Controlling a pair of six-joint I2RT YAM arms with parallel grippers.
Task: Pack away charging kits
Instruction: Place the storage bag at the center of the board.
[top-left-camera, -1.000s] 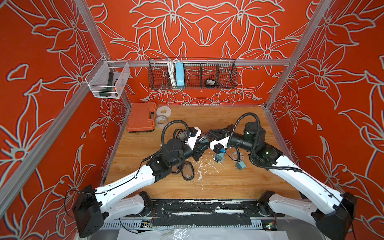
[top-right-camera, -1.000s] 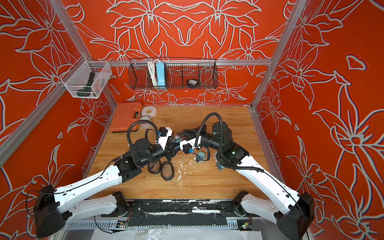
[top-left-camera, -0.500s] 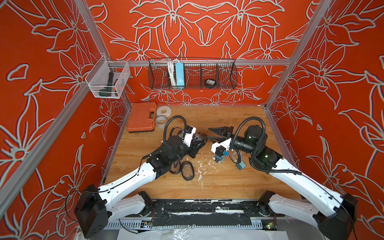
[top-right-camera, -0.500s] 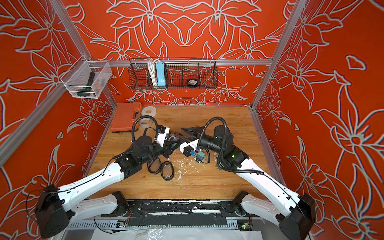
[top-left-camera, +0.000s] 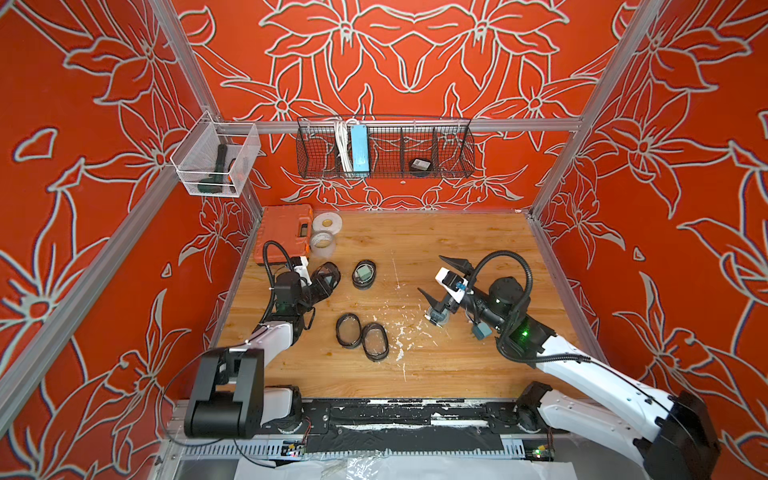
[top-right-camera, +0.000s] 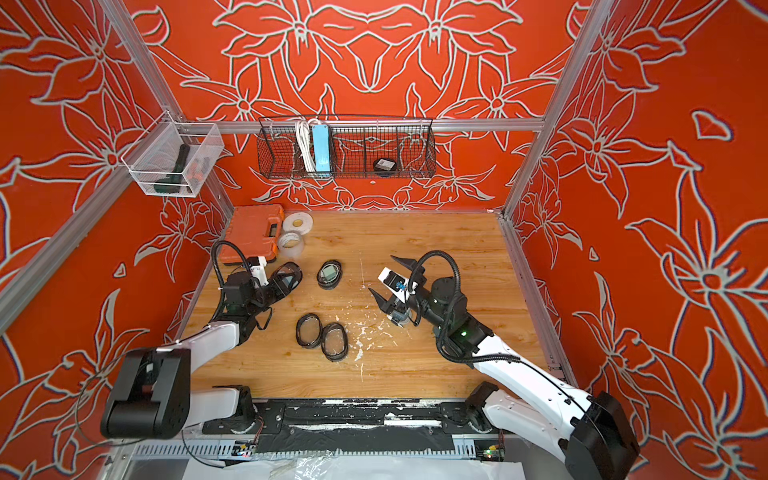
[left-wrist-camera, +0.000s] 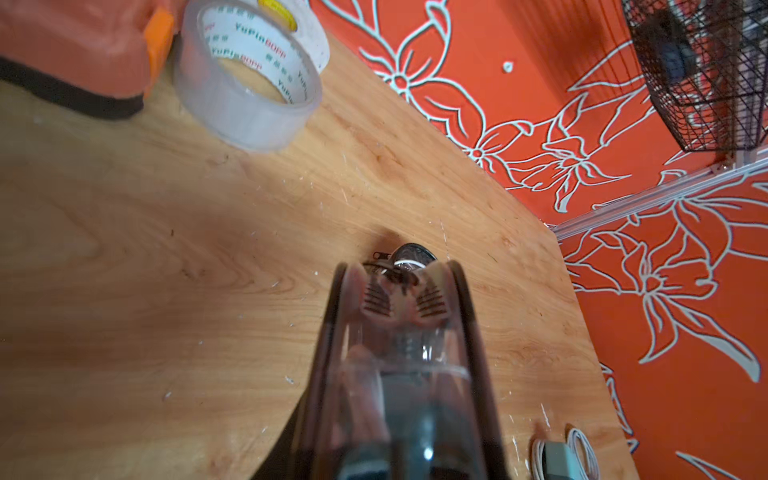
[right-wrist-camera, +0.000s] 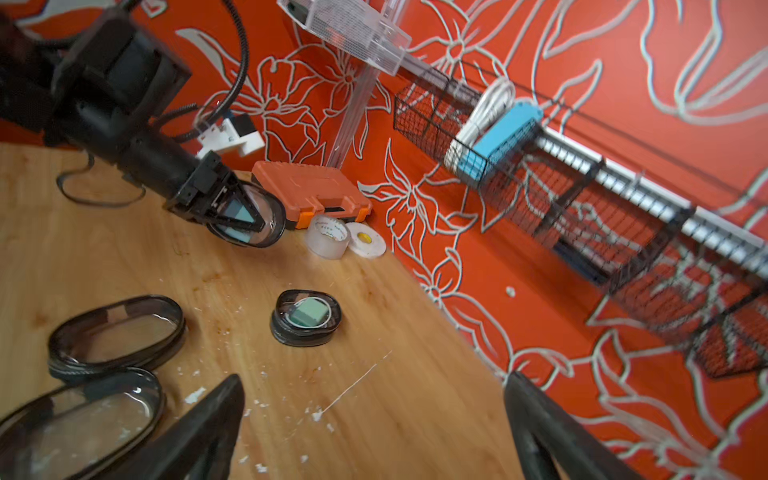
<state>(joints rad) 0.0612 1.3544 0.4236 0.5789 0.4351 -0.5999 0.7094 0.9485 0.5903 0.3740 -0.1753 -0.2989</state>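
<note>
My left gripper (top-left-camera: 319, 284) is shut on a black-rimmed clear oval case (top-left-camera: 328, 277) with a teal adapter inside, held tilted above the table's left side; the same case (right-wrist-camera: 249, 222) shows in the right wrist view. My right gripper (top-left-camera: 430, 274) stands wide open and empty over mid-table, its fingers (right-wrist-camera: 208, 424) far apart. Under it lies a loose charging kit (top-left-camera: 436, 318), a teal adapter with a white cable. Another teal adapter (top-left-camera: 481, 331) lies by the right arm. A closed case holding a kit (top-left-camera: 364, 274) rests on the table. Two empty cases (top-left-camera: 348, 330) (top-left-camera: 375, 341) lie side by side.
An orange tool case (top-left-camera: 284, 226) and two tape rolls (top-left-camera: 323, 243) sit at the back left corner. A wire basket (top-left-camera: 449, 153) on the back wall holds a blue power strip (top-left-camera: 359, 149). A clear bin (top-left-camera: 214, 164) hangs on the left wall. White crumbs litter the wood.
The two grippers were together at mid-table. My right gripper has opened and drawn back to the right. The left arm has pulled away to the left with the case.
</note>
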